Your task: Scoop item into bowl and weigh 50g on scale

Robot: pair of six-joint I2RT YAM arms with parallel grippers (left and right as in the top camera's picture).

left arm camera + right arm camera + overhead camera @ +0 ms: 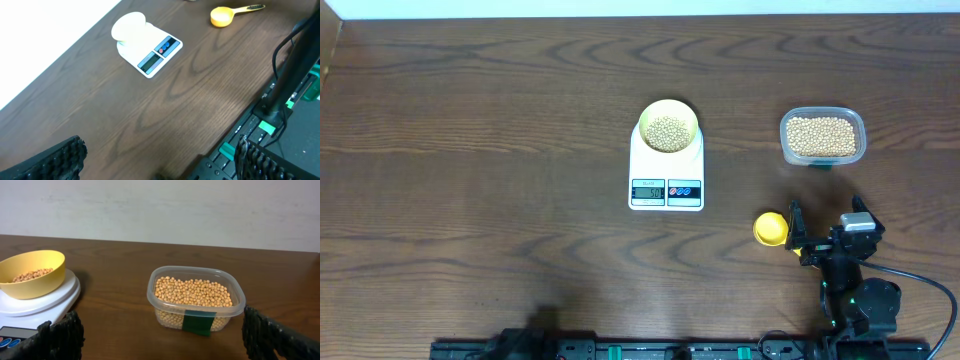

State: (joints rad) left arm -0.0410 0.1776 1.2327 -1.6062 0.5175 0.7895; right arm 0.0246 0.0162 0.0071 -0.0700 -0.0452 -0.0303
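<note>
The white scale (665,180) stands mid-table with the pale-yellow bowl (668,128) on its platform, and tan beans (668,132) lie in the bowl. A clear tub (822,137) to the right holds many more beans. My right gripper (828,225) is open and empty near the front edge, facing the tub (195,297). Its fingers (165,340) are spread wide, and the bowl (32,272) and the scale (45,305) show at the left of its view. My left gripper (160,160) is open and empty at the table's front edge, far from the scale (150,52).
A bright yellow scoop (771,228) lies on the table just left of my right gripper, and it also shows in the left wrist view (222,16). The right arm's base and cables (860,300) sit at the front right. A black rail (670,350) runs along the front edge.
</note>
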